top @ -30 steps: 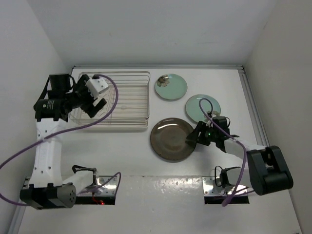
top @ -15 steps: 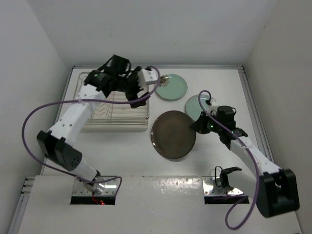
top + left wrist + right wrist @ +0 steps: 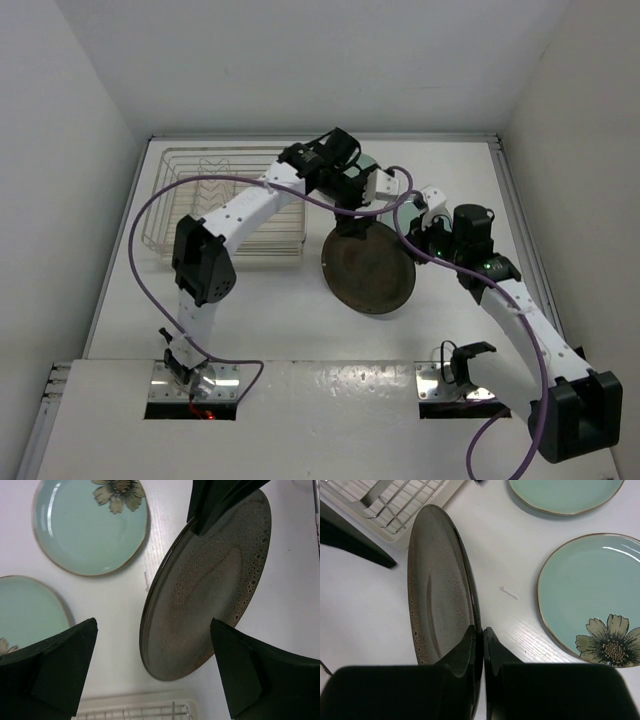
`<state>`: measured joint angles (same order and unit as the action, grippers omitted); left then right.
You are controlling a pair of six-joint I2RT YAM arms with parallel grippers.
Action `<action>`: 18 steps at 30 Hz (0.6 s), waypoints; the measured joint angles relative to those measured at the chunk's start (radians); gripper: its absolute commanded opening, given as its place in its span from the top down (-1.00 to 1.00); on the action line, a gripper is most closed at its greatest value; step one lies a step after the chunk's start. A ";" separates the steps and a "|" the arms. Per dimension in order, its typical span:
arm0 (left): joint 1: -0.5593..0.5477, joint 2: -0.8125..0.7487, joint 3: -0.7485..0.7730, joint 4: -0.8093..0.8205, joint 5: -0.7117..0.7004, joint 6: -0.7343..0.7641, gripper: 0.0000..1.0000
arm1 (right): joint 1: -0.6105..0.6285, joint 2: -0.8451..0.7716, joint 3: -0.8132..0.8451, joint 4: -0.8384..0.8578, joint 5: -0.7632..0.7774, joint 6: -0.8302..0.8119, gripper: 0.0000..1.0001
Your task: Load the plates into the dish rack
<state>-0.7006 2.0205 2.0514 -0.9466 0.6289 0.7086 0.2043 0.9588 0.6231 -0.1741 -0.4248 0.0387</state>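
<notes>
brown plate stood on edge beside the dish rack, held only by its rim

the right gripper (image 3: 479,632) is clenched on the rim of the brown plate (image 3: 437,585), its two fingers pinching the edge with the plate tipped up steeply. the plate sits just off the near right corner of the dish rack (image 3: 165,200). the pictures do not show whether its lower edge rests on the table (image 3: 260,300). the left gripper (image 3: 152,645) reaches across from the rack side with its jaws spread wide, holding nothing. the plate stands in the gap between its fingers. one mint plate (image 3: 590,595) and the other mint plate (image 3: 565,492) lie flat to the right of the rack, behind the brown plate, toward the back of the table. the rack holds no plate.

my reading is a handover, or a two-handed steadying, before the plate goes to the rack. the weak point is the grip: a thin pinch on a glossy, heavy plate could let it swing or slide out. if the right fingers let go before the left jaws have closed, the plate would likely fall flat, perhaps onto a mint plate. the left fingers could also knock the plate while closing, or meet the right fingers at the rim. on the way in, the plate's edge may catch the rack's side wire instead of dropping between the dividers.
</notes>
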 measured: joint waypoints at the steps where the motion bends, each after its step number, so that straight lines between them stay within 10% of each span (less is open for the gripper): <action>1: -0.004 0.015 0.000 0.001 0.005 0.005 -1.00 | 0.001 -0.003 0.000 -0.002 -0.005 -0.005 1.00; 5: -0.021 0.067 -0.003 0.003 0.042 0.024 -0.73 | 0.003 -0.022 0.000 -0.001 -0.021 -0.017 1.00; 9: -0.022 0.074 -0.014 -0.004 0.079 0.051 0.62 | 0.003 -0.040 -0.006 0.013 -0.020 -0.018 1.00; 11: -0.019 0.074 -0.010 0.013 0.077 0.069 0.96 | 0.003 -0.048 -0.010 0.016 -0.021 -0.019 1.00; 14: -0.016 0.075 0.017 -0.047 0.103 0.058 1.00 | 0.003 -0.061 -0.013 0.020 -0.032 -0.037 1.00; 18: -0.020 0.089 0.114 -0.091 0.075 0.054 1.00 | 0.000 -0.085 -0.010 0.058 -0.006 -0.024 0.17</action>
<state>-0.7208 2.1098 2.1651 -1.0374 0.7040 0.7624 0.2043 0.8734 0.6128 -0.1158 -0.4313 0.0147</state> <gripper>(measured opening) 0.052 0.235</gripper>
